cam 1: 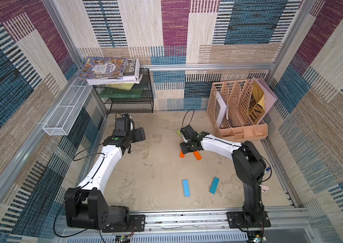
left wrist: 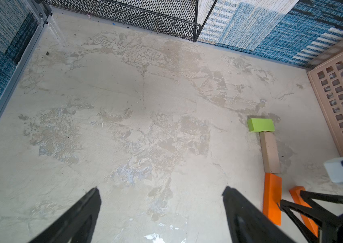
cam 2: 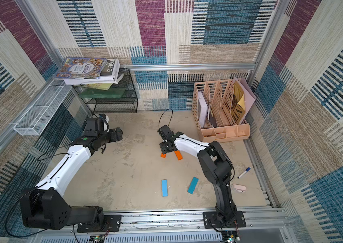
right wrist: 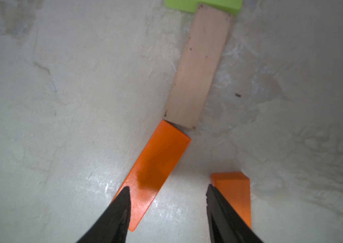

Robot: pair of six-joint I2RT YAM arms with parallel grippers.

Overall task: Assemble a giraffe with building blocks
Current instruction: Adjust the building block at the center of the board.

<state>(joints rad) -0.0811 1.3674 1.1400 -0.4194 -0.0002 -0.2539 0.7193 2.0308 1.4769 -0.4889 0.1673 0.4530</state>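
Neck is laid end to end: lime-green block point(left wrist: 261, 124), tan block point(right wrist: 198, 69), orange block point(right wrist: 156, 168). Right gripper point(right wrist: 167, 188) is held parted, empty, by the spare orange block point(right wrist: 232, 189), probably the body.

"FOLIO" stands in white capitals on the dark cover of a book point(cam 1: 132, 67) in the stack atop the black mesh rack point(cam 1: 128, 105), legible in both top views. The colourful book point(cam 1: 103, 68) lying over it carries large Chinese characters, too small to read surely. A black-and-gold magazine point(cam 1: 255, 105) in the tan file holder point(cam 1: 235, 128) shows big letters, partly hidden and unreadable.
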